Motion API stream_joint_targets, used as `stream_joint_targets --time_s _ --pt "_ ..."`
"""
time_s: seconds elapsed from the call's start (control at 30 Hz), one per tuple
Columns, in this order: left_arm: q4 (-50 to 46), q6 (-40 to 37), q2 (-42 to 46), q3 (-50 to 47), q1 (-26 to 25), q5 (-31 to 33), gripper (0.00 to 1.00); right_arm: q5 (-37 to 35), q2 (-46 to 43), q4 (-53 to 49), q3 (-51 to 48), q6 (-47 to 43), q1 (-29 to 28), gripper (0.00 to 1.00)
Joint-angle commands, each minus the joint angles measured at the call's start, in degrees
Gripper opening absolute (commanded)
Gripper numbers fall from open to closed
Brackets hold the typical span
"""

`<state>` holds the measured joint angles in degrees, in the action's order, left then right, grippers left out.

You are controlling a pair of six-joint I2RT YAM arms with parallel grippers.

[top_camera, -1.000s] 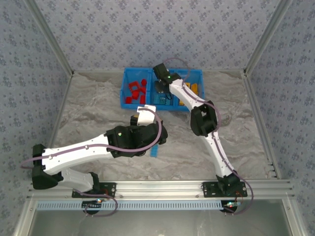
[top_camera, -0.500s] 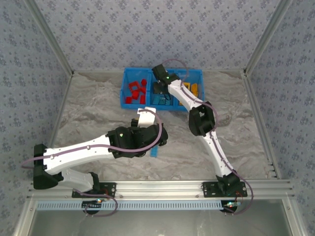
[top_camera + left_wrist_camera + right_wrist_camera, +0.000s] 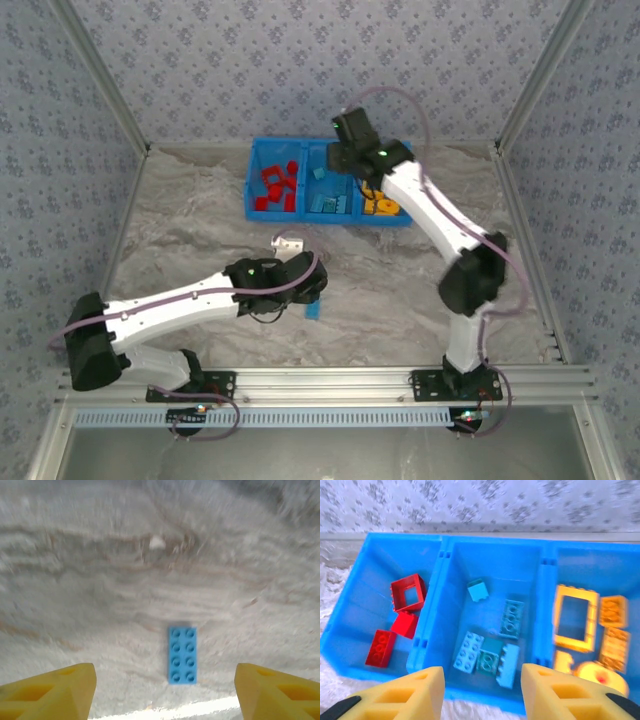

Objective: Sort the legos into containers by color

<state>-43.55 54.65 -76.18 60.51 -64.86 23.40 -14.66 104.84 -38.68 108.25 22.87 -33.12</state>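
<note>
Enclosure, overhead view: walls (image 3: 300, 60) papered in a grey-blue floral print, aluminium posts, desk (image 3: 520, 300) topped in marble-veined pale grey. Bright blue tray (image 3: 250, 180) at the far edge, three compartments: red bricks (image 3: 275, 185) left, light-blue bricks (image 3: 330, 203) middle, orange-yellow bricks (image 3: 382, 207) right. Right arm (image 3: 430, 205), a second ago reaching down into the middle compartment, is now raised and swung rightward above the tray. Left arm (image 3: 180, 305) has drawn back over the lone blue brick (image 3: 313, 310), which lies unmoved on the desk. Left wrist view: left claw (image 3: 164, 680) spread wide and empty, well above the desk, with the eight-stud lone blue brick flat below, between its fingers, untouched. Right wrist view: right claw (image 3: 482, 687) open, holding nothing, above the tray's near wall; red frame (image 3: 408, 592) and yellow frame (image 3: 575, 617) already binned. Judgement: a delivery to the middle compartment looks finished. The lone blue brick appears to be the only piece left outside, and it belongs in that same compartment.
</note>
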Motion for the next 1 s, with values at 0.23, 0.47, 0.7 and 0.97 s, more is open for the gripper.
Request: stream_joint_targets --time_s 0.23,0.47,0.7,0.97 --pt "4.35 0.17 -15.17 2.37 5.07 -20.27 0.75 9.35 -42.06 0.87 -41.53 -0.93 -2.67 0.46" --pt "4.35 0.65 -21.92 3.01 5.45 -21.69 0.75 19.37 -64.18 -10.62 -51.09 0.89 -12.0 0.56" --pt "7.02 -1.12 -26.94 4.0 6.53 -22.58 0.71 25.62 -75.53 -11.46 -56.68 6.77 -18.99 0.6" --pt "7.45 -2.27 -27.78 4.7 7.14 -21.8 0.41 20.12 -76.99 -10.93 -59.71 5.32 -24.56 0.62"
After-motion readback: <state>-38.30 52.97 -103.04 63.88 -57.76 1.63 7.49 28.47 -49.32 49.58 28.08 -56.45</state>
